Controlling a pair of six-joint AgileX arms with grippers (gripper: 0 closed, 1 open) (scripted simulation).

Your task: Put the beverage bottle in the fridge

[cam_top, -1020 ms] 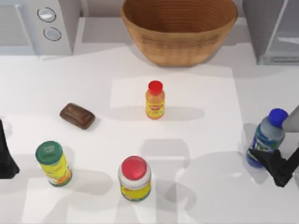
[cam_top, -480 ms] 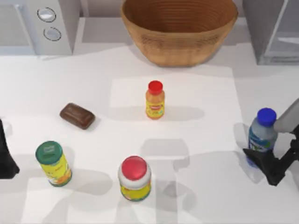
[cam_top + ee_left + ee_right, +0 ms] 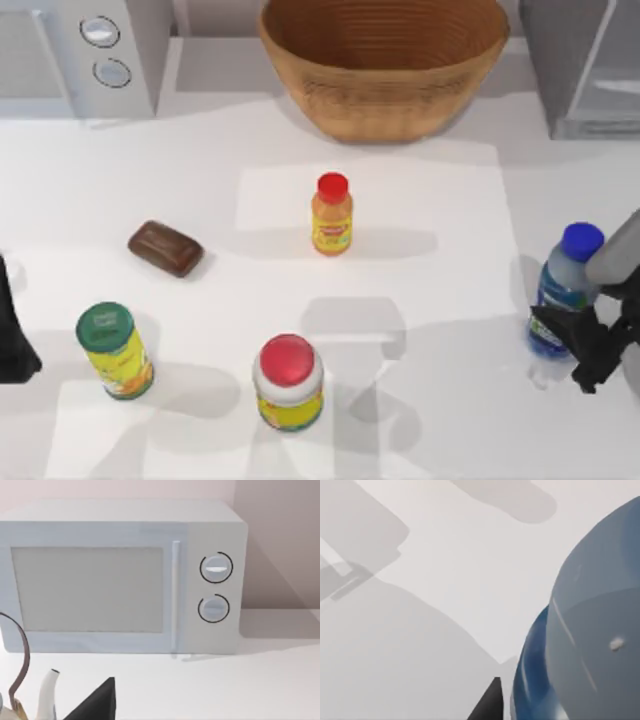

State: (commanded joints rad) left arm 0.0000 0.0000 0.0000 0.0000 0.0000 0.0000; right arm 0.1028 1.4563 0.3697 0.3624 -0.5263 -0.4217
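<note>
The beverage bottle, clear with a blue cap and blue label, stands near the table's right edge, leaning slightly. My right gripper is shut on its lower body, with dark fingers on either side. The right wrist view shows the bottle very close, with one dark fingertip beside it. The fridge, a grey cabinet with a pale interior, is at the back right corner. My left gripper is parked at the left edge.
A wicker basket sits at the back centre and a microwave at the back left. A small orange bottle, a brown block, a green-lidded can and a red-lidded jar stand across the table.
The bottle in my right gripper swung left, then came back a little to the right, with its cap now slightly farther back. The left arm has not moved.
</note>
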